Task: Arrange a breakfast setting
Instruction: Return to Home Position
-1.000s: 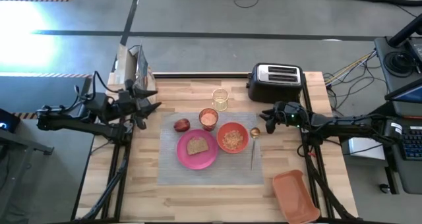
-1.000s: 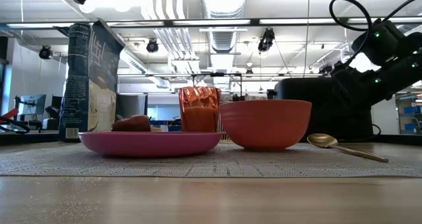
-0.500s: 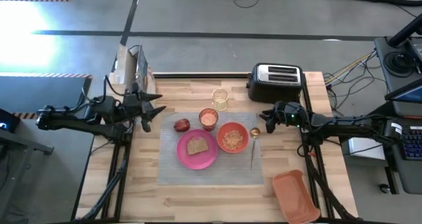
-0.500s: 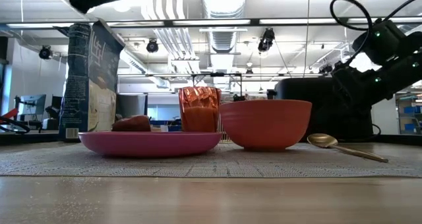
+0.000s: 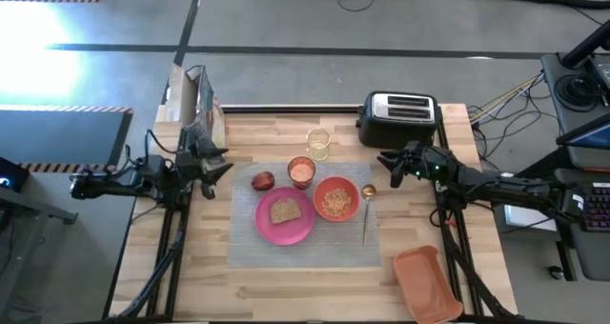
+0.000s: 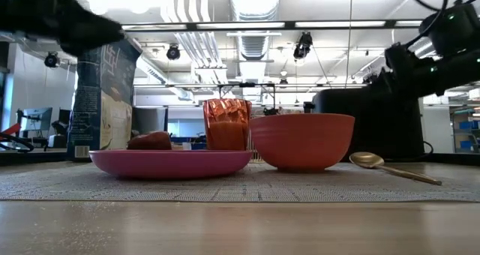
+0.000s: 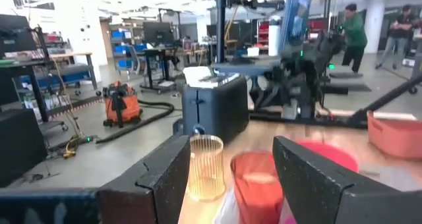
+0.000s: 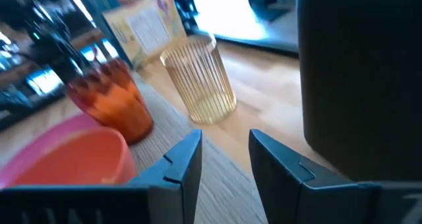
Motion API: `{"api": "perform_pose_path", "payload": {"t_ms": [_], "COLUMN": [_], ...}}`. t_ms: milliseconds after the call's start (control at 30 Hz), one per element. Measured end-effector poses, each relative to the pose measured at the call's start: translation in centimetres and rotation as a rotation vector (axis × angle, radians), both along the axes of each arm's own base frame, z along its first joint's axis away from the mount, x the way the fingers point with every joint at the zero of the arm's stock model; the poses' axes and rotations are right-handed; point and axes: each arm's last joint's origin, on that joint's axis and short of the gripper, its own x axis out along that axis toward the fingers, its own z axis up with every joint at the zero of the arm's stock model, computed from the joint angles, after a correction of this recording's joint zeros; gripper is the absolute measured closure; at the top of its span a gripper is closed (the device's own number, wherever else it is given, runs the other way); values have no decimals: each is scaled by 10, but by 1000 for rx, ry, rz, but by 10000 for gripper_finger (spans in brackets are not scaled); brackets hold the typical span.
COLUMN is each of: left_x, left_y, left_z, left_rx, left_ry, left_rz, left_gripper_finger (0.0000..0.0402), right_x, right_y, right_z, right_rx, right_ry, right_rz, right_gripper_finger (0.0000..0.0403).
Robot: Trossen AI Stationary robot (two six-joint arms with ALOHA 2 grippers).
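Only the high view showed toast [image 5: 284,211] on the pink plate [image 5: 298,232]; the gold spoon [image 5: 366,215] lay at the orange bowl's [image 5: 335,199] 3 o'clock. Left end effector [image 5: 217,164] stood apart, empty; right end effector [image 5: 383,163] apparently slightly apart, empty.

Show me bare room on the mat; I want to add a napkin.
Free: the placemat strip in front of the pink plate, orange bowl and gold spoon; also its left margin beside the plate. Crowded: the far half, where apple, cup, bowl and plate cluster.
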Motion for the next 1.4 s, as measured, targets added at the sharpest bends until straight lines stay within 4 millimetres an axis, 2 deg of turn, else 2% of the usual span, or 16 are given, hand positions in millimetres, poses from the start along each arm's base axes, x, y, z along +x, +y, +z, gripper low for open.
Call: {"api": "perform_pose_path", "payload": {"t_ms": [267, 367, 900, 1400], "left_x": [4, 7, 9, 10], "left_y": [0, 0, -1, -1], "left_z": [-44, -54, -54, -56], "left_rx": [4, 6, 0, 1], "left_ry": [59, 88, -7, 13], "left_rz": [-1, 0, -8, -8], "left_gripper_finger": [201, 201, 201, 201], "right_x": [-12, -16, -34, -36], "right_y": [6, 8, 13, 14], "right_z": [26, 33, 51, 53], "right_rx": [-106, -136, -240, -249], "right_ry": [-224, -288, -487, -504], "right_rz": [0, 0, -30, -32], "right_gripper_finger": [281, 278, 284, 280]}}
